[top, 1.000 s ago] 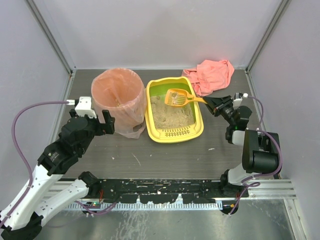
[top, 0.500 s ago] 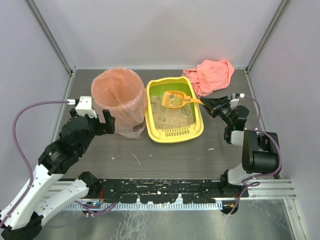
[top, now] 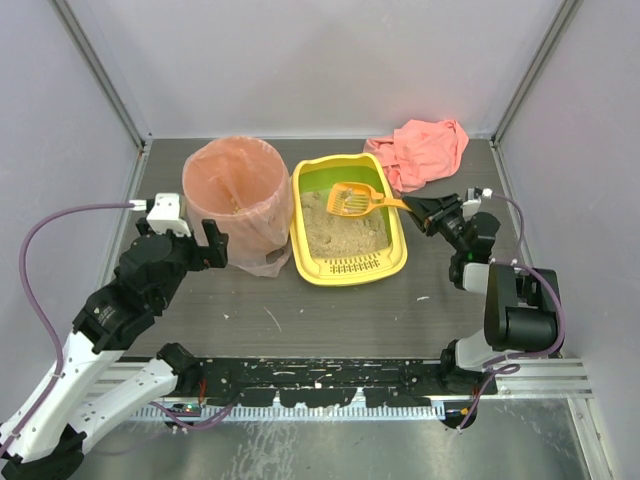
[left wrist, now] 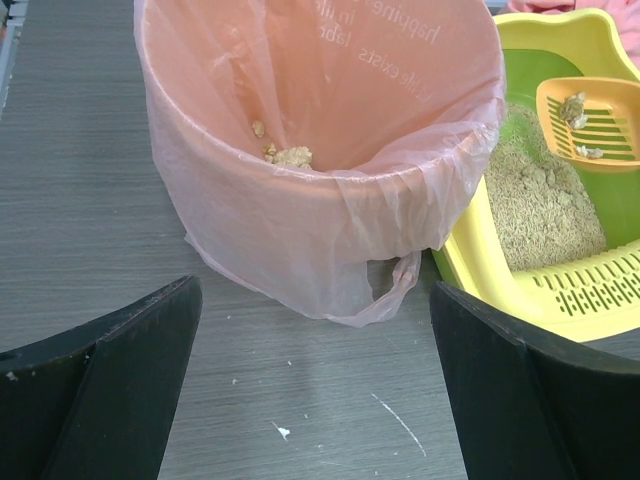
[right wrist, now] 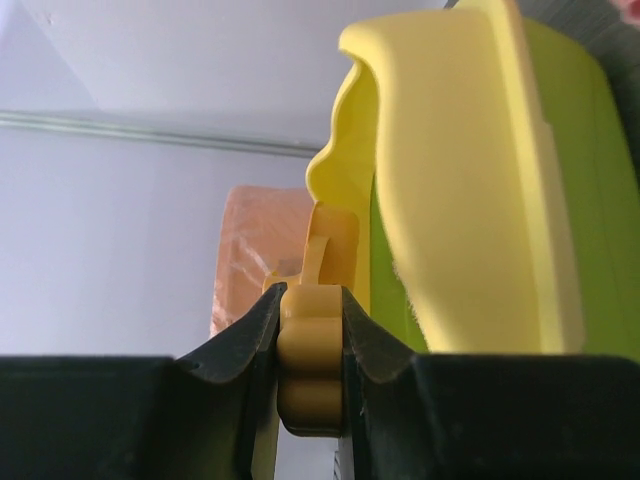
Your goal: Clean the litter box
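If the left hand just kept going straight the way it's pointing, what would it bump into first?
Probably the pink-bagged bin: it stands straight ahead of the open left hand, though the depth is hard to judge.

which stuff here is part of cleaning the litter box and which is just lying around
For the job: litter box; orange scoop in the right gripper; bin lined with a pink bag.
Just lying about: pink cloth at the back right.

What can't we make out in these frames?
- Bottom of bin: left wrist, its near rim hides most.
- Head of scoop: left wrist, right edge crops it; right wrist, litter box wall hides it.
- Under pink cloth: hidden in top view.
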Robot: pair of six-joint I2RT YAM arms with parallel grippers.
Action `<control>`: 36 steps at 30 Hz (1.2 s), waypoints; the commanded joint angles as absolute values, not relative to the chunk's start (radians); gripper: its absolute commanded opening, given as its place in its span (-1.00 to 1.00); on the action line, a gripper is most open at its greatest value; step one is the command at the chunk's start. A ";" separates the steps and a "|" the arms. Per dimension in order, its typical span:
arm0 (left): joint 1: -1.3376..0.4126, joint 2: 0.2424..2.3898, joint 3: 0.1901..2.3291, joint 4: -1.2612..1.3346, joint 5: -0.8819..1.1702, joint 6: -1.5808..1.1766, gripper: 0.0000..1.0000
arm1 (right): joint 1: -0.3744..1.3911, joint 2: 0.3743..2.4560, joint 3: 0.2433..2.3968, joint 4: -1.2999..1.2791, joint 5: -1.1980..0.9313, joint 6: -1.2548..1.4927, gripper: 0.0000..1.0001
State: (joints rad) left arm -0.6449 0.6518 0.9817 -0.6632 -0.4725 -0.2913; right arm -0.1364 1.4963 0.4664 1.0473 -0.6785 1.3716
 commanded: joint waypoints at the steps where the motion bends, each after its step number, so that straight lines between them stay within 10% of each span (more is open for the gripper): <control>1: -0.640 0.648 1.020 -0.634 -0.478 -0.291 0.96 | -0.134 1.498 0.469 1.145 -0.670 1.396 -0.99; 36: -0.639 0.702 1.070 -0.622 -0.385 -0.233 0.96 | -0.198 1.319 0.419 0.947 -0.639 1.418 -0.99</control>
State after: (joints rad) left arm -0.6449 0.7261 1.0527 -0.6640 -0.3878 -0.2401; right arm -0.1738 1.3975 0.4141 0.9516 -0.6655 1.4254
